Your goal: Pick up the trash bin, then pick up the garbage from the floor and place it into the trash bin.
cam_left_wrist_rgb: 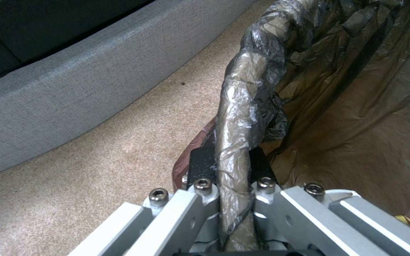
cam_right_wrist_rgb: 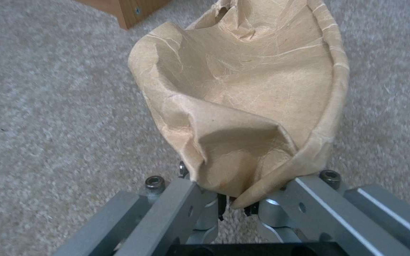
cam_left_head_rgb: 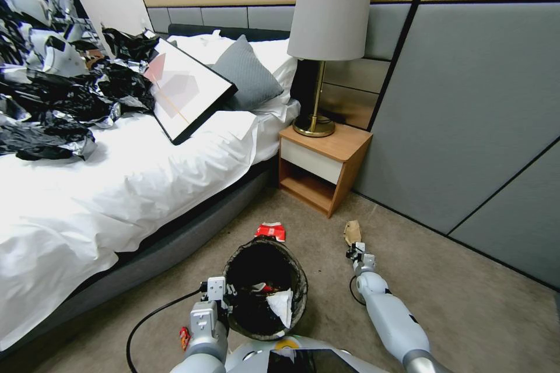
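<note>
The trash bin (cam_left_head_rgb: 265, 326) is right in front of me over the carpet, its black bag liner folded over the rim (cam_left_wrist_rgb: 243, 106). My left gripper (cam_left_head_rgb: 217, 290) (cam_left_wrist_rgb: 231, 163) is shut on that rim at the bin's left side. White paper (cam_left_head_rgb: 282, 305) and a small wrapper lie inside. Right of the bin, my right gripper (cam_left_head_rgb: 357, 253) (cam_right_wrist_rgb: 236, 206) is shut on the edge of a crumpled brown paper scrap (cam_left_head_rgb: 352, 232) (cam_right_wrist_rgb: 243, 89), low over the carpet. A red and white wrapper (cam_left_head_rgb: 271, 231) lies on the floor just beyond the bin.
A bed (cam_left_head_rgb: 116, 186) with white sheets, black plastic sheeting (cam_left_head_rgb: 52, 99) and a framed picture (cam_left_head_rgb: 186, 90) runs along my left. Ahead stands a wooden nightstand (cam_left_head_rgb: 318, 169) with a lamp (cam_left_head_rgb: 326, 41). A grey panelled wall (cam_left_head_rgb: 466, 128) closes the right. A small red scrap (cam_left_head_rgb: 184, 338) lies by my left arm.
</note>
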